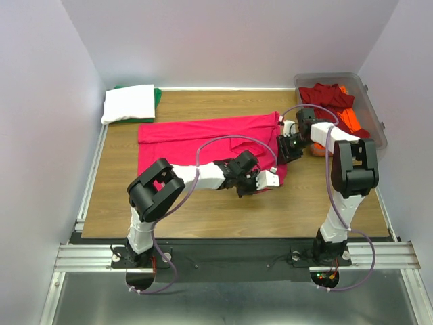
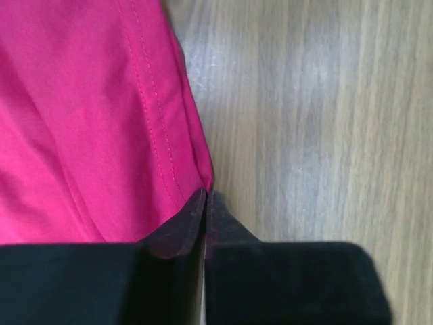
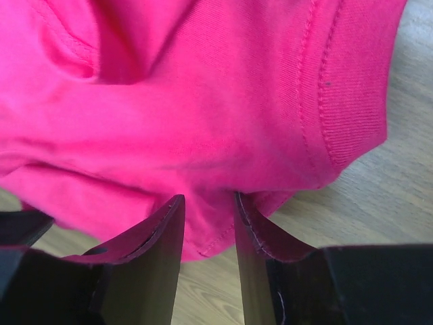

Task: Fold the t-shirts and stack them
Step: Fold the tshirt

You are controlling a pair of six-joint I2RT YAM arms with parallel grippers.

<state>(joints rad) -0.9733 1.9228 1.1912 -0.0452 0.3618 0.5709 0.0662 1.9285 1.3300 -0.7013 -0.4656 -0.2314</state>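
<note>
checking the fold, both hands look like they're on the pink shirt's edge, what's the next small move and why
Probably lift both hands a little and carry that edge toward the far side. The left hand is shut on the pink shirt at its hem, and the right hand has cloth between its fingers, while the shirt lies spread on the table, only partly folded.

Wooden table [image 1: 203, 203] bearing spread pink-red t-shirt [image 1: 196, 139], white-over-green folded stack [image 1: 130, 103], clear bin [image 1: 377, 128].

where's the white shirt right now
In the top view the folded white t-shirt sits at the table's far left corner, on top of a green t-shirt, just beyond the spread pink-red t-shirt.
</note>
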